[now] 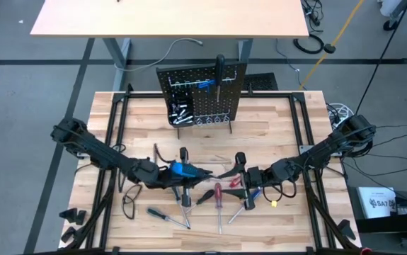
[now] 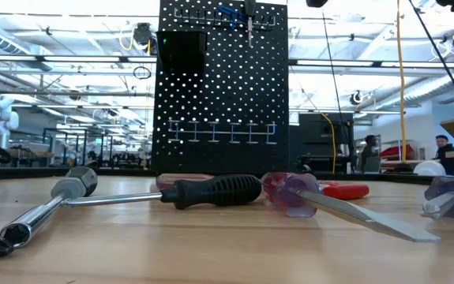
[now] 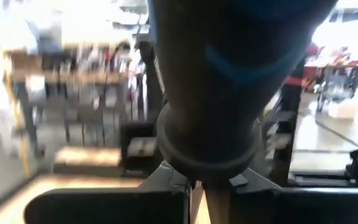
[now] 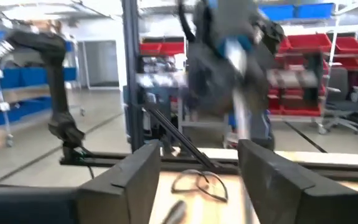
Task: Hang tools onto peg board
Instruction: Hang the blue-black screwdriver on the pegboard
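Blue-handled screwdriver (image 1: 182, 170) sits clamped in the left gripper (image 1: 178, 172) above the middle of the table (image 1: 274, 120), its handle filling the left wrist view (likely light and stiff, with a smooth handle that could twist in the grip, so a hold at the thick part seems safest). The right gripper (image 1: 244, 177) hangs just beside it, fingers apart and empty. More tools (image 1: 217, 198) lie loose on the wood beneath. The peg board (image 1: 203, 95) stands at the far edge, well apart, with bare table between for a clear carry.
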Motion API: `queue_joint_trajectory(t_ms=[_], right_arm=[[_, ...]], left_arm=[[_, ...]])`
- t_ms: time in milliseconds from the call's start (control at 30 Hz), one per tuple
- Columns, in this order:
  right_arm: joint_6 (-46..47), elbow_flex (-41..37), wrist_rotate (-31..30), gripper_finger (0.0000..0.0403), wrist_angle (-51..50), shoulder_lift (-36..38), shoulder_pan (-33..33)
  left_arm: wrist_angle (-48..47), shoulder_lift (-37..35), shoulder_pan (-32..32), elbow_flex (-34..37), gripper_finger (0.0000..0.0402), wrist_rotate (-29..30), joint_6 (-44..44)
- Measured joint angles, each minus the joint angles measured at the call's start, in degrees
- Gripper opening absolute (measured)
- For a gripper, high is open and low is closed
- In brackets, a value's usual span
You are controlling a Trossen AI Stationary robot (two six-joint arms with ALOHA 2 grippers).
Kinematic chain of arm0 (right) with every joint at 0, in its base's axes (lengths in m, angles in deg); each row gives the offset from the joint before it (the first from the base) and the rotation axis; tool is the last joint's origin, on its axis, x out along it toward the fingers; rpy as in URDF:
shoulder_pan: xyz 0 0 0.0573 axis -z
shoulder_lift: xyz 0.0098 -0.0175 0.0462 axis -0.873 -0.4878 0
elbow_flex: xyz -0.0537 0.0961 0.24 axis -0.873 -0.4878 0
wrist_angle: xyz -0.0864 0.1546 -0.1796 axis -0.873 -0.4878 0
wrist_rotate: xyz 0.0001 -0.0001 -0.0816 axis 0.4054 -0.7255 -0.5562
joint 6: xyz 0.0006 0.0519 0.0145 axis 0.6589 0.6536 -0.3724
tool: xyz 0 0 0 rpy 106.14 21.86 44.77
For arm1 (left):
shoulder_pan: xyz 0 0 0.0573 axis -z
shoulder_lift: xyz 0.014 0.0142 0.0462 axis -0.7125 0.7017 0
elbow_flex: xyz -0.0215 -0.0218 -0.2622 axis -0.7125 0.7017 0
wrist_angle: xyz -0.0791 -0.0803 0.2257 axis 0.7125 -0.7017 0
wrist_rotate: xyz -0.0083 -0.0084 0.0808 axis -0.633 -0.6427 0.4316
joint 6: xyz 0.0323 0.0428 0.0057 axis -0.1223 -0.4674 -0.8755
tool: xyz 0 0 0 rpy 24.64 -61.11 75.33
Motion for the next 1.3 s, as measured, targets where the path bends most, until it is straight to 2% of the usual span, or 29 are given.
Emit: queue_joint_trajectory(t_ms=[167, 400, 500, 767, 933, 1067, 1300], right_arm=[[2.02, 0.48, -0.21, 0.023, 0.54, 0.0, 0.82], [2.56, 2.41, -0.33, 0.0231, -1.57, -0.09, 2.55], [2.58, 3.01, -0.39, 0.0231, -2.55, -0.07, 3.29], [6.96, 7.66, -0.36, 0.0231, -14.28, -0.09, 5.67], [8.51, 9.3, -0.14, 0.0232, -15.97, -0.09, 6.26], [10.69, 9.79, 4.02, 0.0232, -18.19, -0.68, 7.04], [11.62, 9.84, 5.41, 0.0231, -15.04, -3.7, 7.77]], left_arm=[[-10.13, 0.66, -0.87, 0.02, 0.0018, 0.03, 11.58], [-11.37, 3.19, -1.93, 0.02, 0.0018, -4.24, 19.56], [-11.19, 4.07, -2.15, 0.02, 0.0018, -5.75, 19.82], [-10.98, 4.82, -2.35, 0.02, 0.0018, -6.51, 20.79], [-11.13, 4.82, -2.37, 0.0, 0.0018, -6.51, 19.72], [-11.15, 4.82, -2.45, 0.0, 0.0018, -6.52, 19.55], [-11.59, 4.82, -3.07, -0.01, 0.0018, -6.54, 19.68]])
